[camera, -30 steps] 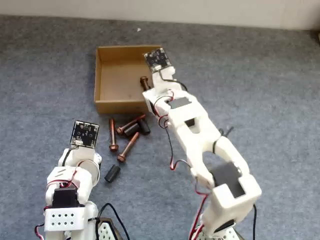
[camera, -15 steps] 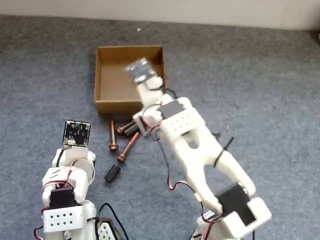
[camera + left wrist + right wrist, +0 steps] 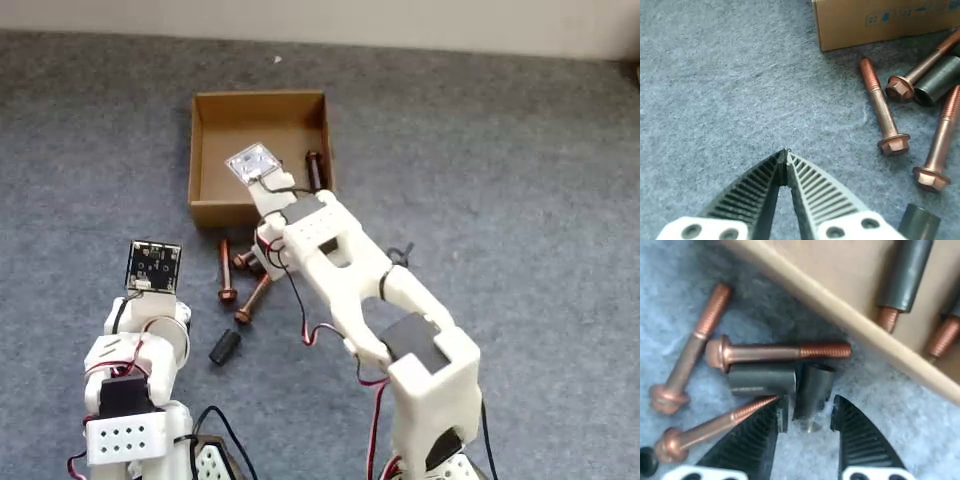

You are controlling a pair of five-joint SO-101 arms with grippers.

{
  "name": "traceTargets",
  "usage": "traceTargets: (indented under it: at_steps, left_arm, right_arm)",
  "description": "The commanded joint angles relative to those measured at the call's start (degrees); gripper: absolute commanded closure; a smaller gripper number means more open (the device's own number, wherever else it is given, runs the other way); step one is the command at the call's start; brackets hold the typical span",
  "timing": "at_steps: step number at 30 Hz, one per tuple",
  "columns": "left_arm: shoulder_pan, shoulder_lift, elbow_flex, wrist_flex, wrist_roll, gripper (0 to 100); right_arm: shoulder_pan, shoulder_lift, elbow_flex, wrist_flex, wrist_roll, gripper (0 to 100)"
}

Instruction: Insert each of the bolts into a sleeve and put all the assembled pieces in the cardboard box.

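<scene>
The cardboard box (image 3: 258,150) stands at the back, with an assembled bolt and sleeve (image 3: 315,170) lying by its right wall. In the right wrist view this piece (image 3: 902,280) lies behind the box's front wall (image 3: 850,325). My right gripper (image 3: 807,412) is open, low over the pile in front of the box, its fingers either side of a dark sleeve (image 3: 812,390). A second sleeve (image 3: 762,380) and three copper bolts (image 3: 780,351) lie beside it. My left gripper (image 3: 785,152) is shut and empty above bare carpet, left of the bolts (image 3: 880,112).
One lone sleeve (image 3: 224,346) lies on the carpet nearer the arms' bases, close to my left arm (image 3: 153,265). The right arm's body (image 3: 340,270) covers part of the pile from above. Grey carpet stretches wide on the right.
My right arm has swung from over the box back down to the pile in front of it. The assembled piece it held now lies in the box. The left arm shifted slightly left.
</scene>
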State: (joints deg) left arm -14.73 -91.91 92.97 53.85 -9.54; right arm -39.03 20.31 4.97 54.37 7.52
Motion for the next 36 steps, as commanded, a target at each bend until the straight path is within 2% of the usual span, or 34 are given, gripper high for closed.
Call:
traceTargets:
  at_steps: [1,5,9,14,23,30,36]
  left_arm:
    - [-0.6,-0.4,-0.7,-1.2,-0.7,99]
    - [-0.6,-0.4,-0.7,-1.2,-0.7,99]
    - [-0.6,-0.4,-0.7,-1.2,-0.7,99]
    - [-0.6,-0.4,-0.7,-1.2,-0.7,99]
    - [-0.6,-0.4,-0.7,-1.2,-0.7,99]
    - [-0.7,-0.4,-0.7,-1.2,-0.7,99]
    - [-0.7,-0.4,-1.2,-1.1,-0.7,99]
  right_arm:
    - [0.2,1.6,-4.8,0.6,0.6,86.4]
    - [1.0,4.9,-5.0,0.6,2.6,87.0]
    - [1.1,7.0,-5.0,0.8,4.1,99.8]
    - [1.1,4.6,-5.0,7.9,4.1,99.3]
    - [1.2,-12.8,1.1,13.9,4.2,99.3]
    - [1.3,-32.0,16.6,13.5,4.2,99.3]
    - [7.0,-44.2,29.8,8.0,3.8,99.3]
